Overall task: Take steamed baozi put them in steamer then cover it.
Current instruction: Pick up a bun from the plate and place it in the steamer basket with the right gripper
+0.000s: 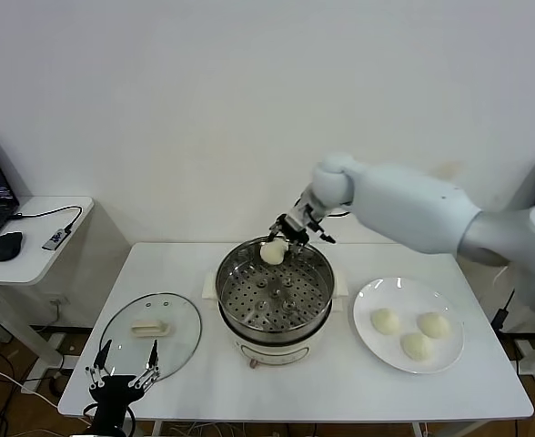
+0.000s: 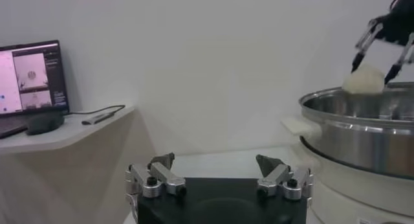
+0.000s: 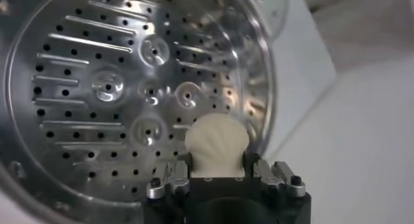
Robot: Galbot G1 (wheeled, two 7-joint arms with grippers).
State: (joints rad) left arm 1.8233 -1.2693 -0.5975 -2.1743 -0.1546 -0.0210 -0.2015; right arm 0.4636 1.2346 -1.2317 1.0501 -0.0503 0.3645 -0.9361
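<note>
Right claw [image 1: 286,238] clamped on one bun [image 1: 273,252], poised over far rim of steamer [image 1: 322,314]; bare perforated tray directly beneath, a short drop away. Left claw [image 1: 122,374] spread wide, empty, parked near lid [image 1: 149,329].

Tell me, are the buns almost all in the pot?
Not yet. The steamer tray is bare. The right claw holds the first bun above its far rim. Three buns wait on the plate. The lid lies left of the steamer, near the open left claw.
</note>
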